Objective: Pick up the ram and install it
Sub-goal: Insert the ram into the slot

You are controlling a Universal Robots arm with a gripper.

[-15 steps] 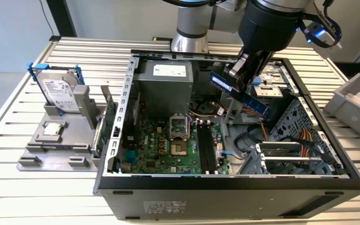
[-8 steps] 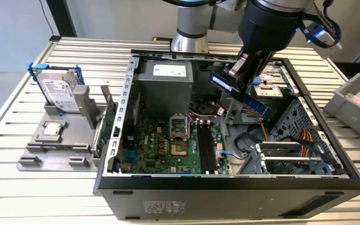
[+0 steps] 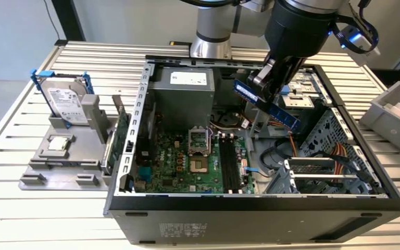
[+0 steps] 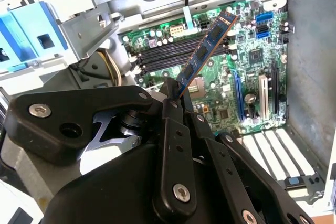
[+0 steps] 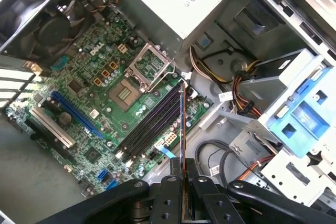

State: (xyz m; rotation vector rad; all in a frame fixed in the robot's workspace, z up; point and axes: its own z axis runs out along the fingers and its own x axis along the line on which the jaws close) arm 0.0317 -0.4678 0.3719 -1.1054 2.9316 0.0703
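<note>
My gripper (image 3: 261, 86) is shut on the ram (image 3: 278, 113), a long dark-blue stick with small chips, and holds it tilted in the air above the open computer case (image 3: 255, 205). In the second wrist view the ram (image 4: 207, 51) sticks out from between the black fingers (image 4: 170, 111) over the green motherboard (image 4: 252, 77). In the first wrist view the ram (image 5: 182, 129) shows edge-on, hovering above the black memory slots (image 5: 149, 127). Those slots (image 3: 229, 164) lie below the stick, apart from it.
A silver hard drive in a blue bracket (image 3: 68, 101) stands on a grey holder at the exterior view's left, beside a green card (image 3: 120, 135). A grey bin (image 3: 395, 117) sits at the right. Power supply (image 3: 186, 86), cables (image 3: 304, 151) and drive cage (image 3: 325, 174) crowd the case.
</note>
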